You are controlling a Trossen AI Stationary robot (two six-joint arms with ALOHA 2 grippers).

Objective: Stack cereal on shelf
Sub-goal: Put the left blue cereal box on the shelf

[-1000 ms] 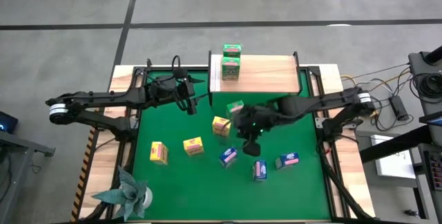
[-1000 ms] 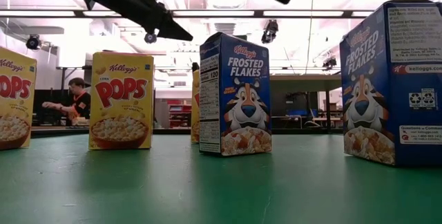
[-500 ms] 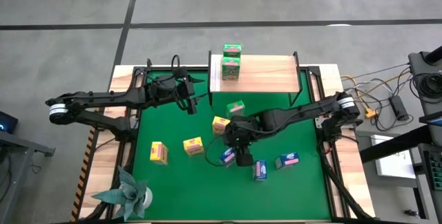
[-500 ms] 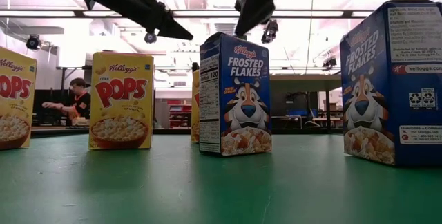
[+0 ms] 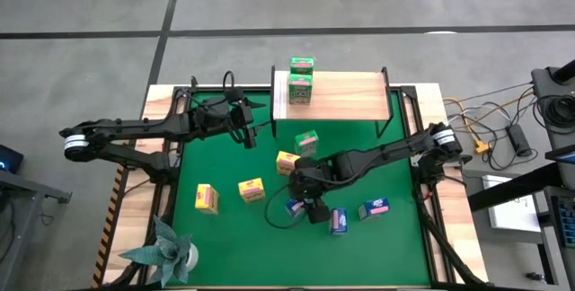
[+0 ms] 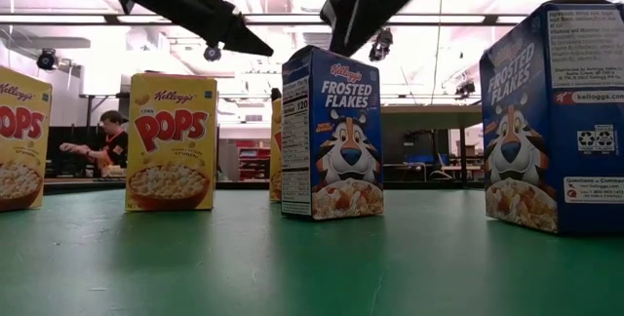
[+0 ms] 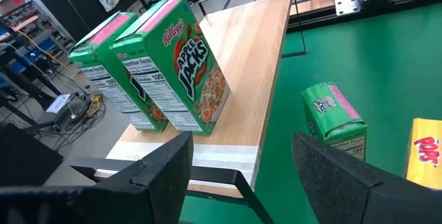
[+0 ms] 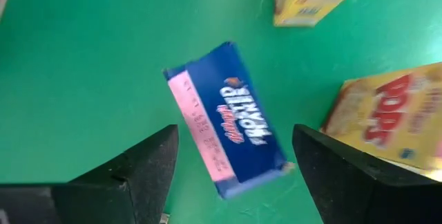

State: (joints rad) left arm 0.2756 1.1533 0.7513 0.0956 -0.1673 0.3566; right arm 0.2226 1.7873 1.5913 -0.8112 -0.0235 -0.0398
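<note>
Two green cereal boxes (image 5: 301,80) stand on the wooden shelf (image 5: 346,93) at the far edge. A third green box (image 5: 307,140) stands on the green mat, as do three yellow boxes (image 5: 252,189) and three blue ones. My right gripper (image 5: 306,208) hangs open above one upright blue box (image 8: 228,128), a finger on either side and clear of it. My left gripper (image 7: 242,141) is open in the air at the shelf's left end, facing the green boxes (image 7: 173,72).
Yellow boxes (image 8: 387,124) stand close to the blue one under my right gripper. Two more blue boxes (image 5: 338,221) (image 5: 374,208) stand to its right. A folded teal paper plant (image 5: 166,251) sits at the near left corner. The shelf's right part is bare wood.
My right gripper has come down and moved toward the table's near left, from beside the third green box to above the blue box, and has opened. My left arm has kept still. No box has moved.
</note>
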